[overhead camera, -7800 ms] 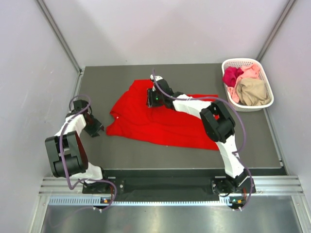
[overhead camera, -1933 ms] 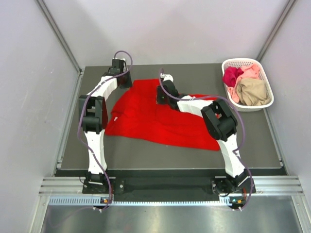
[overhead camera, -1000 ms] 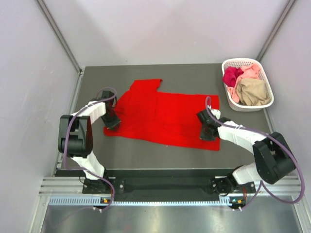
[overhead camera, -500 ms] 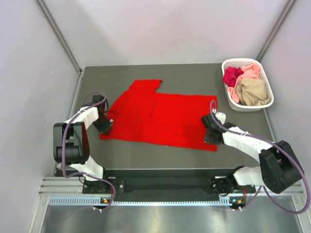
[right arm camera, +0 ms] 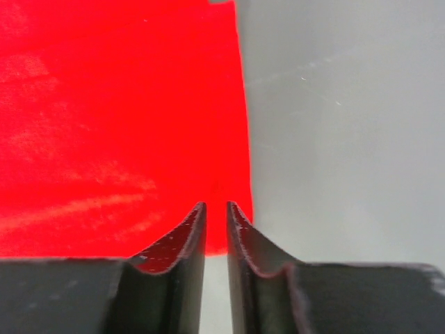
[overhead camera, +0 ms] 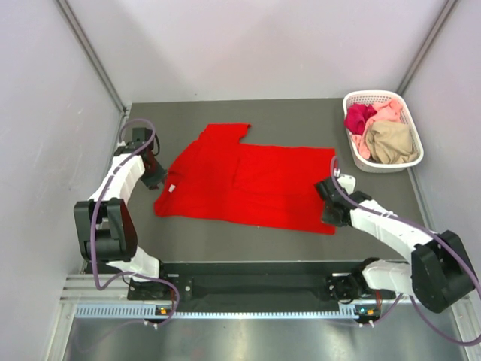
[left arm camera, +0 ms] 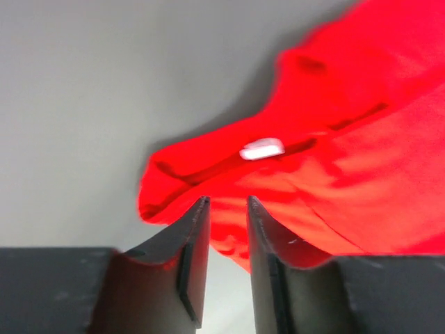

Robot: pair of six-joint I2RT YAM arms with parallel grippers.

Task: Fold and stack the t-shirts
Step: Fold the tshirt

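Left gripper (left arm camera: 222, 229): left of centre in the overhead view, just off the collar end of the shirt; jaws a little apart, a narrow gap with nothing between them.
Red shirt (overhead camera: 248, 177): middle of the table (overhead camera: 225, 241), folded in half lengthwise, collar end pointing left, hem to the right.
Label (left arm camera: 262, 147): small white tag at the neck, just ahead of the left fingers in the left wrist view.
Right gripper (right arm camera: 215, 223): lower right of the shirt, over its hem corner; jaws a slit apart, gripping nothing.
Basket (overhead camera: 409, 124): upper right corner, holding the magenta, pink and tan shirts (overhead camera: 379, 135).
Step in hand: probably smoothing after the first fold.
Doing it well: take both layers at matching points, lift evenly, and fold over without dragging wrinkles in.
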